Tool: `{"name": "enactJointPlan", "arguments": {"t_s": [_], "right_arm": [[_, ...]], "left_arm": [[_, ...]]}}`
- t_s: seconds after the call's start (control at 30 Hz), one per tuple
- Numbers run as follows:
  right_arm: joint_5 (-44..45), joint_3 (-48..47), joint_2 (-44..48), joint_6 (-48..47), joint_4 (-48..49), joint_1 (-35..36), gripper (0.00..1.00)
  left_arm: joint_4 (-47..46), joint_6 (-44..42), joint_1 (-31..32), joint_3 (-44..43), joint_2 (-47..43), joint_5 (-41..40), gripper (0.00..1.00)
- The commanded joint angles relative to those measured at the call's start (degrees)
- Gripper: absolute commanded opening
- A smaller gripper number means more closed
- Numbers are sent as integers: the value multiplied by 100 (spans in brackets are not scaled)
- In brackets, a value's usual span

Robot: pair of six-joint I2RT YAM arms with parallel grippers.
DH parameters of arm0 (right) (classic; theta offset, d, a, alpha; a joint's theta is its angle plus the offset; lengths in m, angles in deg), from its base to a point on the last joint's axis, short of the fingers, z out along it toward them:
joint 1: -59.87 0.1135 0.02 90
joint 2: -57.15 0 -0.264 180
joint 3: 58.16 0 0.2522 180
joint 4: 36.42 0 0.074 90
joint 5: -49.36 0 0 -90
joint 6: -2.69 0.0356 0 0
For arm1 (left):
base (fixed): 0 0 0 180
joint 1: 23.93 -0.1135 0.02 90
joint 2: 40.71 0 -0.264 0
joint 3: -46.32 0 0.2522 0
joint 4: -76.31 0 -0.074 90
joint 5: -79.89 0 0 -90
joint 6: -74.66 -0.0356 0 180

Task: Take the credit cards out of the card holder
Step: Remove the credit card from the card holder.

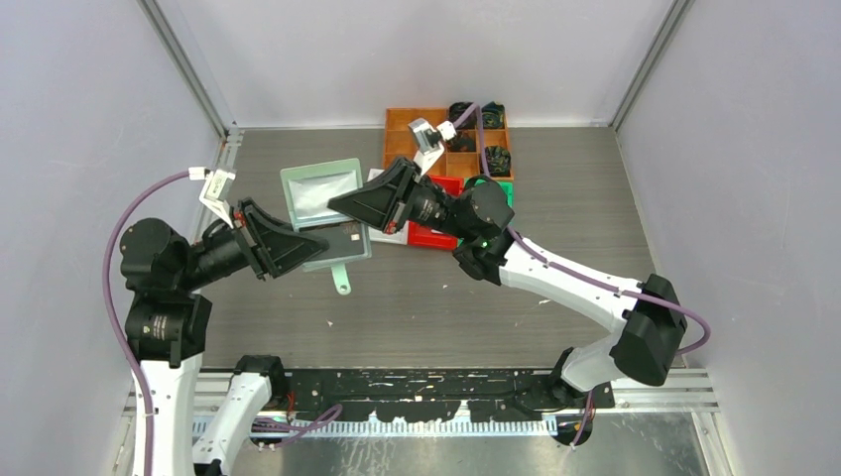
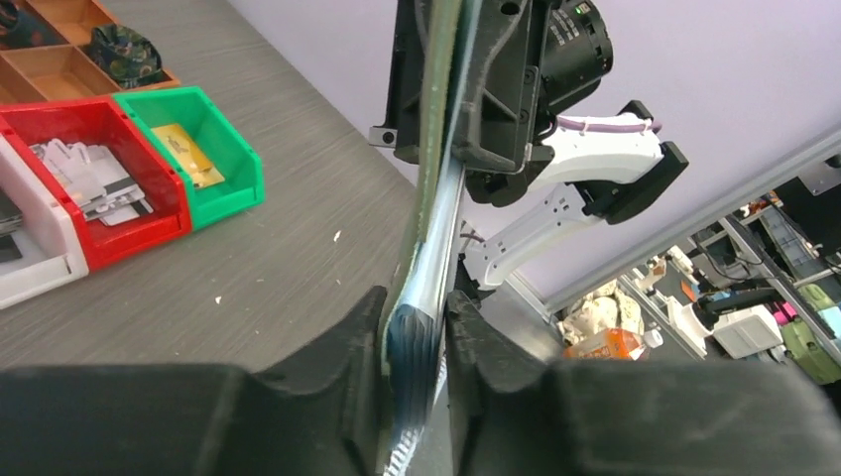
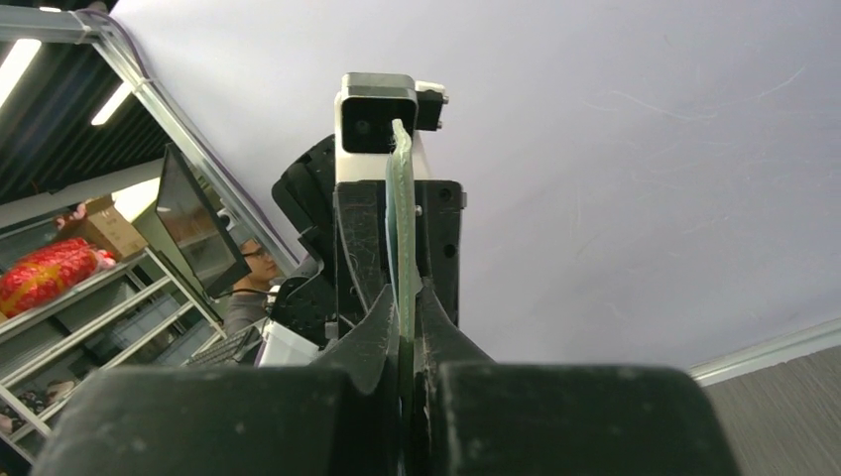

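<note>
A: Where is the card holder?

B: Off the table, centre-left of the overhead view. It is opened out and held between both arms. The right gripper is clamped on one green edge, and its wrist view shows the flap pinched tight, edge-on. The left gripper has its jaws pressed either side of the bluish clear pockets at the opposite edge.

A: Is a card in that pinch?

B: Cannot tell. A dark card seems to sit in the lower flap. A gold card lies in the green bin and pale cards in the red bin, upper left of the left wrist view.

A: Handling?

B: Judgement: the holder is light and floppy, and its pockets are soft and slick. Cards are stiff, thin and smooth, so likely to slip. Take a card by its exposed edge only, pads flat on both faces. Pull straight along the pocket while the right grip braces the flap. Catching pocket film along with the card would drag the whole holder.
</note>
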Motion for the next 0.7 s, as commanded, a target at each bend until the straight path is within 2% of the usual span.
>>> {"name": "enactJointPlan", "arguments": {"t_s": [0.0,0.1,0.13,0.2,0.27,0.4,0.53,0.67], "right_arm": [[-22,-40,365,-89,50,-1,6],[-520,-294,452,-366,-746,-152,27],[-812,-450,469,-510,-1120,-227,34],[-1477,-753,467,-867,-1943,-325,49],[-2083,-1076,446,-1439,-2908,-335,57],[-2518,-1647,363,-2638,-4749,-324,56],[-2507,-2145,222,-3672,-6251,-318,53],[-2567,-2529,83,-4519,-7135,-243,50]], "left_arm": [[263,-689,19,-180,-12,198,21],[1187,-1884,19,-522,63,399,6],[1602,-2541,16,-663,100,418,2],[2422,-3568,19,-927,215,512,0],[3439,-4511,16,-1205,404,666,0],[4642,-5763,18,-1597,721,738,0],[4993,-6195,23,-1747,816,779,0],[5395,-6649,16,-1797,942,706,0]]}}
